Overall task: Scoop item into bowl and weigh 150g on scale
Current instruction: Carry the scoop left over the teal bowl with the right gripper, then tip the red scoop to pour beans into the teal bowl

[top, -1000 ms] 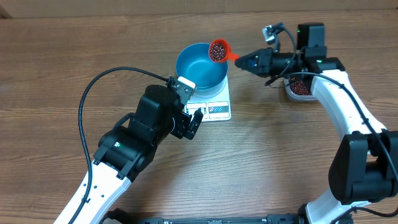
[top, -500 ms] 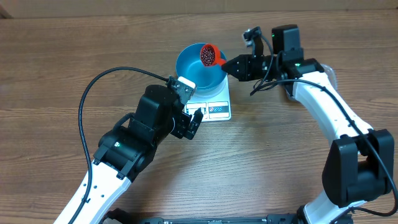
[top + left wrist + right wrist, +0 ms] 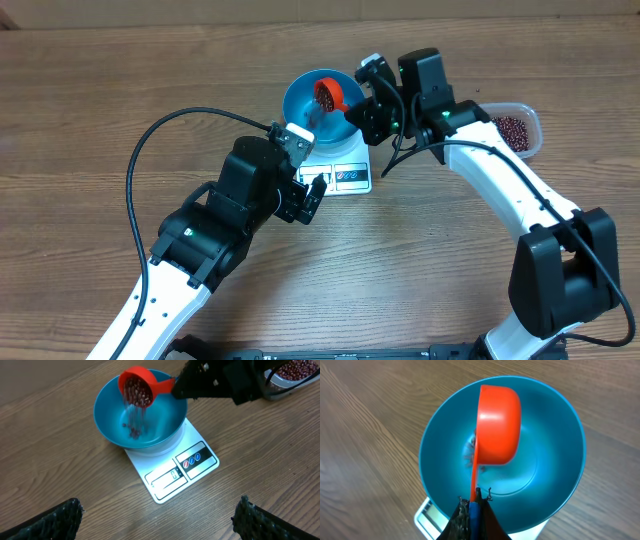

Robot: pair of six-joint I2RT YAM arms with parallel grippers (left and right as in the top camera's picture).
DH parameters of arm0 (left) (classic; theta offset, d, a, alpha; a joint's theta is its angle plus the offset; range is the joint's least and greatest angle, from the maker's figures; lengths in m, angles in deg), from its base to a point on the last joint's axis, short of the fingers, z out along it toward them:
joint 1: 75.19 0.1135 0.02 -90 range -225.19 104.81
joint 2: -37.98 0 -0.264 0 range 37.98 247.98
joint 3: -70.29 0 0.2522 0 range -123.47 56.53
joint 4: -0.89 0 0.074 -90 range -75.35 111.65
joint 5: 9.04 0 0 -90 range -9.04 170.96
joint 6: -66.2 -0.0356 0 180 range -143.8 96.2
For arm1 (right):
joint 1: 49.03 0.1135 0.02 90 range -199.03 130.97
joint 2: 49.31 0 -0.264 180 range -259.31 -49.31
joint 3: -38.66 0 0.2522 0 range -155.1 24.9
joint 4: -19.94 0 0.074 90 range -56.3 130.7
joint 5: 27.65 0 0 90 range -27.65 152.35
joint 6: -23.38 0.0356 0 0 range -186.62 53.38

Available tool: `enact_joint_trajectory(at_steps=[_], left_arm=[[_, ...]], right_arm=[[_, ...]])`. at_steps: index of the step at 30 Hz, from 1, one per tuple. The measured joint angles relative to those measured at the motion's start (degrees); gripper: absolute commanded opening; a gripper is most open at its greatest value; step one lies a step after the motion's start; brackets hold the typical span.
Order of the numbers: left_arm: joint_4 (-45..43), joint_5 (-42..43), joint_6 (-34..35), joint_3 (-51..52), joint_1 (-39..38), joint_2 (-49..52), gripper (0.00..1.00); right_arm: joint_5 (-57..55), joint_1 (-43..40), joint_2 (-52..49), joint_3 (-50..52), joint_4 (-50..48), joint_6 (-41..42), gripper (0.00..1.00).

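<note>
Firmly pressed together, the jaws of the right gripper (image 3: 474,506) pinch the handle of an orange scoop (image 3: 137,387), tipped sideways over the blue bowl (image 3: 107,425) so red-brown beans (image 3: 134,412) spill into it. The bowl sits on the white scale (image 3: 176,472); the left gripper (image 3: 311,194) hangs at 7 o'clock of the scale, jaws spread wide and empty, and a clear tub (image 3: 530,118) of beans lies at 3 o'clock of the bowl
</note>
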Motion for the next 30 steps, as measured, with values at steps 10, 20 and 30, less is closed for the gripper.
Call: enact_joint_trajectory(at_steps=[10, 20, 30], left_arm=[[0.0, 0.0, 0.0, 0.0, 0.0, 0.0, 1.00], [0.0, 0.0, 0.0, 0.0, 0.0, 0.0, 1.00], [0.0, 0.0, 0.0, 0.0, 0.0, 0.0, 1.00]], right_arm=[[-4.2, 0.3, 0.0, 0.0, 1.8, -11.8, 0.04], [-5.1, 0.3, 0.0, 0.0, 2.7, -19.5, 0.04], [-6.7, 0.3, 0.0, 0.0, 5.7, -26.5, 0.04]])
